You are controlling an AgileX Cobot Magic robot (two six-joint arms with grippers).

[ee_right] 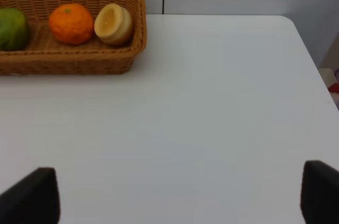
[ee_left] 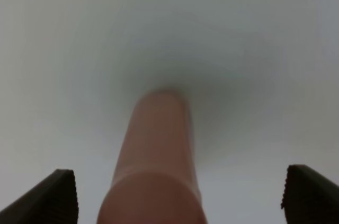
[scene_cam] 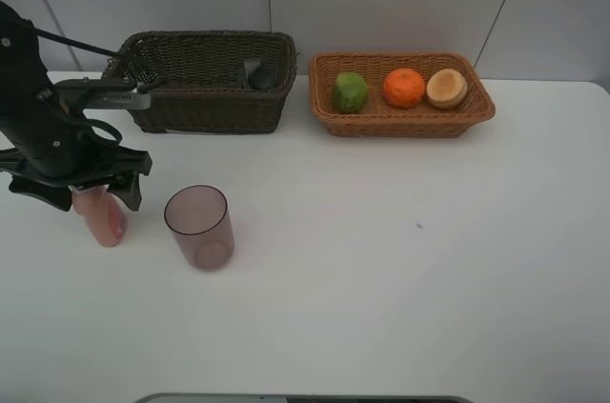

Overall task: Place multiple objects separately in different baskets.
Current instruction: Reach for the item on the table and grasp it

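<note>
1. While straddling one pink bottle (scene_cam: pixel 103 222) in front of dark basket (scene_cam: pixel 205 108): left gripper (scene_cam: pixel 95 191) spread wide, unclamped.
2. One mauve cup (scene_cam: pixel 199 225) also in front; one grey bottle (scene_cam: pixel 259 73) inside.
3. Beside dark basket, one tan basket (scene_cam: pixel 400 123): three fruits, green fruit (scene_cam: pixel 350 91), mandarin (scene_cam: pixel 404 88), pale tan fruit (scene_cam: pixel 446 88).
4. Right gripper (ee_right: pixel 176 195) apart, empty.
</note>
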